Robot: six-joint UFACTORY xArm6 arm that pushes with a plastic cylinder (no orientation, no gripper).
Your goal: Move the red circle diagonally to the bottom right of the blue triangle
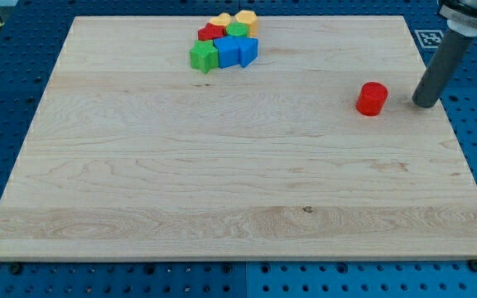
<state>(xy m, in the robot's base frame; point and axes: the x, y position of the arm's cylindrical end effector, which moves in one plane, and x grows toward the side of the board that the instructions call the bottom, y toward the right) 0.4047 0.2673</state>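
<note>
Gripper there is none on this arm: it ends in a dark rod, and my tip (426, 104) rests on the counter (222, 182) just to the view's right of the red circle (372, 98), with a small gap between them, so nothing is held.

That wooden counter is the largest thing in view, pale and bare over most of its face, lying on a blue perforated base (7, 66). At its top edge sits a tight cluster of blocks: the blue triangle (248, 50) on the cluster's right, a blue block (228, 52), a green star-like block (204, 57), a green block (237, 31), a red block (212, 33) and two yellow blocks (234, 19).

By my judgement little is done. The red circle lies well apart from the blue triangle, far to its lower right, so a push leftward and up the view seems left.
</note>
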